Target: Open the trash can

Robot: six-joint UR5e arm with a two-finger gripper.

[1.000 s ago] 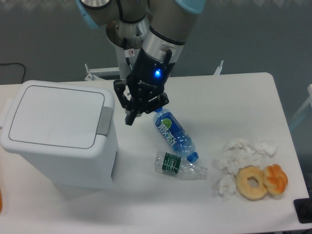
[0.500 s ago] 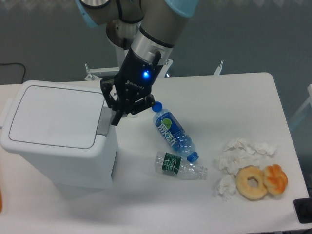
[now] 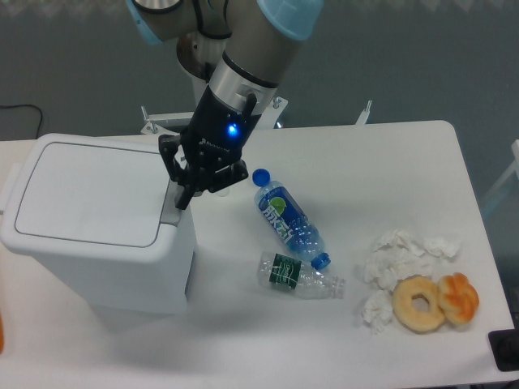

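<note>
The worktop (image 3: 389, 162) is white and smooth, and behind it is a dark grey wall. The big white trash can (image 3: 93, 223) sits at the left end of the worktop. Its flat lid (image 3: 93, 193) is down. A grey push tab (image 3: 171, 204) is on the lid's right side.

The black end effector (image 3: 185, 191) is right over that tab, with a blue light on it. Its fingers look close together, but I cannot tell if it is shut.

Near the middle lie a blue water bottle (image 3: 288, 219) and a clear empty bottle (image 3: 300, 275). By the front right corner are crumpled tissues (image 3: 393, 259), a doughnut (image 3: 419, 304) and an orange pastry (image 3: 459, 297).
</note>
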